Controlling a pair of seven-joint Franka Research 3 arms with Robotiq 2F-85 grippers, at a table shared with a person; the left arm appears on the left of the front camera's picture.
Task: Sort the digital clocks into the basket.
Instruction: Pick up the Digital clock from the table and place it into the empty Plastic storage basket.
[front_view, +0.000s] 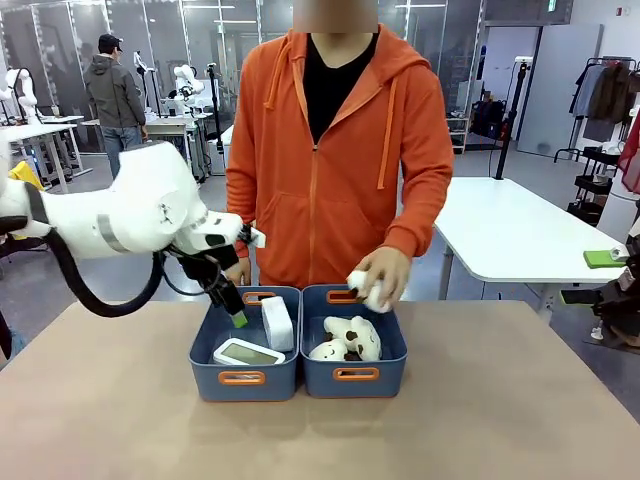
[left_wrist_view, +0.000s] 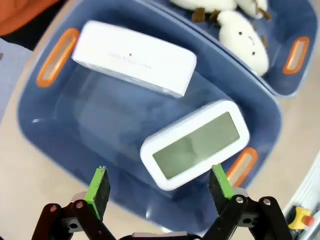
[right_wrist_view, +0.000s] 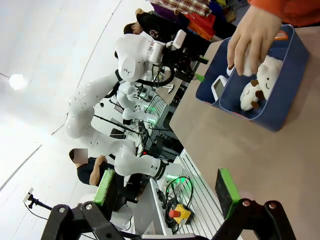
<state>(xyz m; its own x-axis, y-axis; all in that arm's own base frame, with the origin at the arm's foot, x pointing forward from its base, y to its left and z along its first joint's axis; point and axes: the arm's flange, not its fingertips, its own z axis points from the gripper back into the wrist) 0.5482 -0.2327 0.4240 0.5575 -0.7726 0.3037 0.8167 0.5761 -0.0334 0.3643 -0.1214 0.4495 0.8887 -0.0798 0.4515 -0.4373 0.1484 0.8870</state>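
Left gripper (left_wrist_view: 160, 187) hanging above the near-left rim of the basket (front_view: 207, 345), jaws spread wide, nothing between the green pads (left_wrist_view: 99, 187). Just ahead of the fingertips, inside the basket, one digital clock (left_wrist_view: 195, 144) lying face up, grey-green screen showing, close to the orange handle slot (left_wrist_view: 242, 165) beside one finger. Farther ahead of the claw, a second digital clock (left_wrist_view: 135, 58) resting on its edge against the far wall, white back turned upward. In the front view, both clocks in the left-hand bin, the flat one (front_view: 248, 352) toward the robot, the upright one (front_view: 277, 324) leaning by the dividing wall, the claw (front_view: 237, 317) poised over the bin's left side. Beyond the basket, a second blue bin (front_view: 390, 372) touching it, holding white cloud plush toys (front_view: 350, 339); a person's hand (front_view: 381, 278) over that bin's far rim, holding another plush. Right gripper (right_wrist_view: 165, 192) well apart from both bins, jaws likewise wide and empty, above bare tabletop (right_wrist_view: 250, 150).
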